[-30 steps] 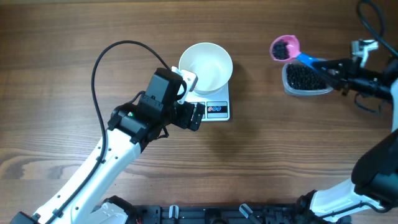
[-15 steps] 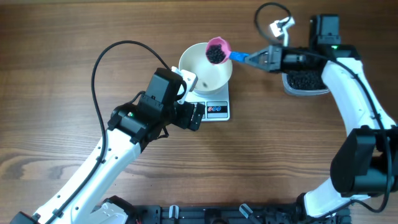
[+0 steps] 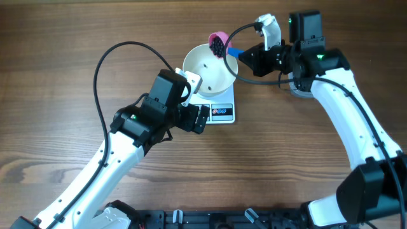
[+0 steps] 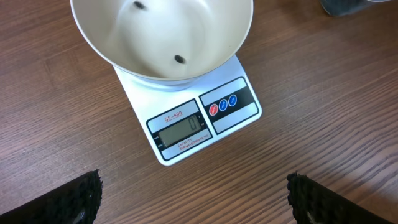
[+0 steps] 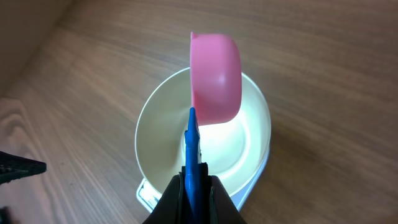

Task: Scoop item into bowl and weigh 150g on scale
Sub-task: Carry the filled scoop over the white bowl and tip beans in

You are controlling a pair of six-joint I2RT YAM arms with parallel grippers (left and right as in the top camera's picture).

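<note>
Pink plastic scoop (image 3: pixel 218 43), tipped on its side above the far rim of the white bowl (image 3: pixel 206 73), carried a load of tiny black beads (image 3: pixel 217 44). The right end effector (image 5: pixel 194 186) was clamped tight on the scoop's blue handle (image 5: pixel 192 149), so the beads sat just beyond its fingertips and directly over the bowl. The bowl rested on the small white scale (image 3: pixel 222 112), on a wooden worktop (image 3: pixel 63 63). Only a couple of stray beads (image 4: pixel 179 59) lay inside it, and the scale's display (image 4: pixel 180 132) appeared to show zero, so the weighing looked barely begun, with nearly all the scooping left to do. The left end effector (image 3: pixel 201 118) hung beside the scale with its jaws spread wide, holding nothing.
</note>
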